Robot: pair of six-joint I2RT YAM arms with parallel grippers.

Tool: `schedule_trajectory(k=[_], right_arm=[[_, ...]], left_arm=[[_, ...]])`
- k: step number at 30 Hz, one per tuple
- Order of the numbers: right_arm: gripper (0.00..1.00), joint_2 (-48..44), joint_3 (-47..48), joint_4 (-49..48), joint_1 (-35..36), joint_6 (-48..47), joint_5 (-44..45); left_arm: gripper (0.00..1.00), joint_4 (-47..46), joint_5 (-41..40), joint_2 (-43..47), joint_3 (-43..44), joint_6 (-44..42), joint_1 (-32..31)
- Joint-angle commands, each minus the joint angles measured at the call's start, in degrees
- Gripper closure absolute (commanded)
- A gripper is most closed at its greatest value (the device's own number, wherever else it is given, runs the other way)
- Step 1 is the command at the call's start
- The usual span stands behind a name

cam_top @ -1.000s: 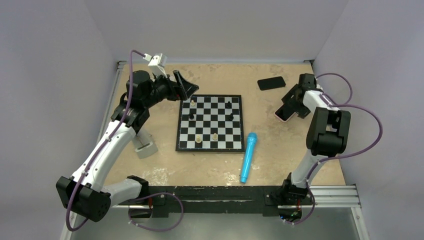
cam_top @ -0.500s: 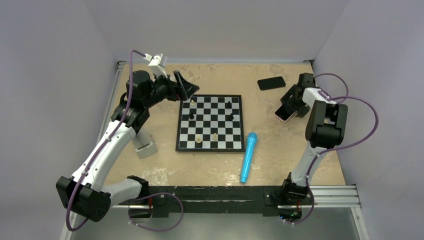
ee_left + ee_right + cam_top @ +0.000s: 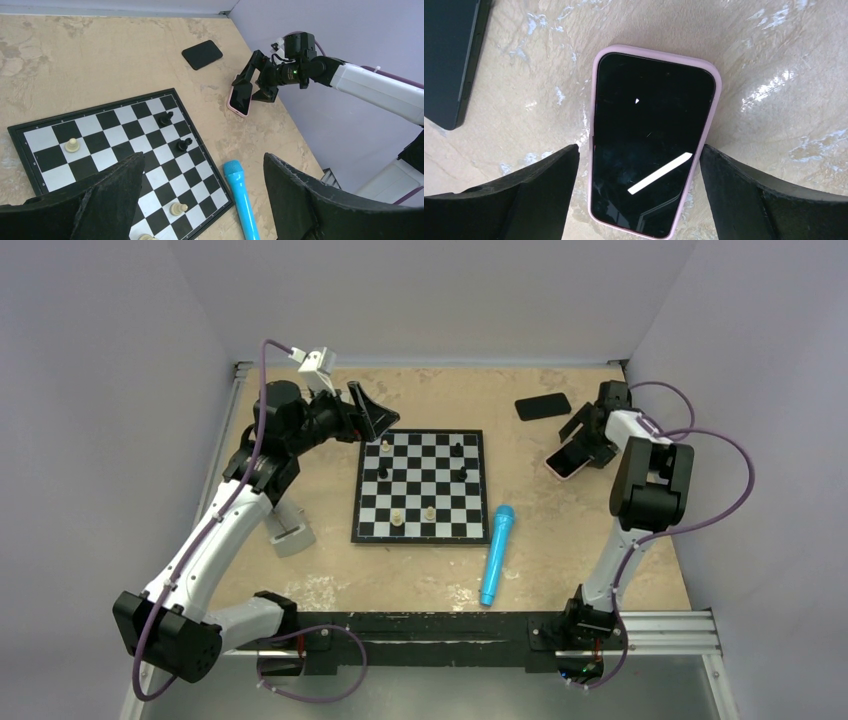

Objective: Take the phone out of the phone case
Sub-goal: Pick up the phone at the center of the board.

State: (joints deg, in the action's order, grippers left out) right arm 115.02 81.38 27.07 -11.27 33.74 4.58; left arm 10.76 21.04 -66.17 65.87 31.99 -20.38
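Observation:
A phone with a dark screen [image 3: 651,140] sits in a pink case [image 3: 654,54] and lies flat on the table at the far right [image 3: 566,462], also seen from the left wrist [image 3: 240,97]. My right gripper [image 3: 585,445] is open and low over it, one finger on each long side of the case [image 3: 639,152], with a small gap on the left side only. My left gripper [image 3: 375,415] is open and empty, held up over the far left corner of the chessboard [image 3: 202,162].
A bare black phone [image 3: 543,405] lies flat just beyond the cased one [image 3: 449,55]. A chessboard [image 3: 420,485] with several pieces fills the middle. A blue toy microphone [image 3: 496,553] lies by its near right corner. A grey object [image 3: 290,535] sits at the left.
The right arm's elbow has swung and its gripper has turned a little over the cased phone, which has shifted slightly left. The left arm has not moved.

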Motion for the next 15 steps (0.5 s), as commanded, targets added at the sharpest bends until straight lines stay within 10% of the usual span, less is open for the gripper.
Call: schedule_trajectory(k=[1, 15], right_arm=[[0.08, 0.38, 1.05, -0.24, -0.05, 3.11, -3.25], [0.12, 9.91, 16.31, 18.08, 0.23, 4.06, 7.03]], left_arm=[[0.09, -2.78, 1.60, -0.34, 1.20, 1.11, 0.01], [0.09, -3.54, 3.07, -0.60, 1.04, 2.44, 0.26]])
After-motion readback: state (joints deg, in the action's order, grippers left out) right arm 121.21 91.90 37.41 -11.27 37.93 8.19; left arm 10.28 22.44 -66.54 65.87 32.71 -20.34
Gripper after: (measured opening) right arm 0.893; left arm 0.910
